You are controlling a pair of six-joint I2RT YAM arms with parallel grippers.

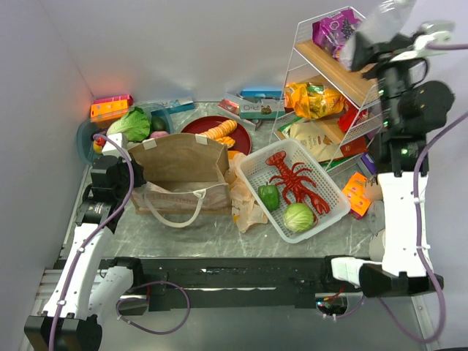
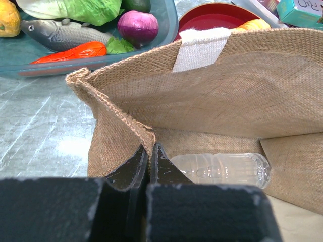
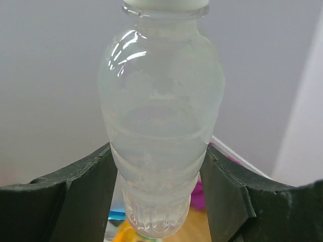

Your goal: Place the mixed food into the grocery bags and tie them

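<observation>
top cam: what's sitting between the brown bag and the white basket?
A crumpled tan plastic bag lies on the table between the brown bag and the white basket. The top external view shows it.

We see our left tool (image 2: 149,151) pinched shut on the brown bag (image 2: 242,96) rim; just right of it a clear bottle (image 2: 222,169) lies inside, and beyond it a teal tray (image 2: 166,25) holds a fish (image 2: 65,34) and a purple onion (image 2: 138,27).
</observation>
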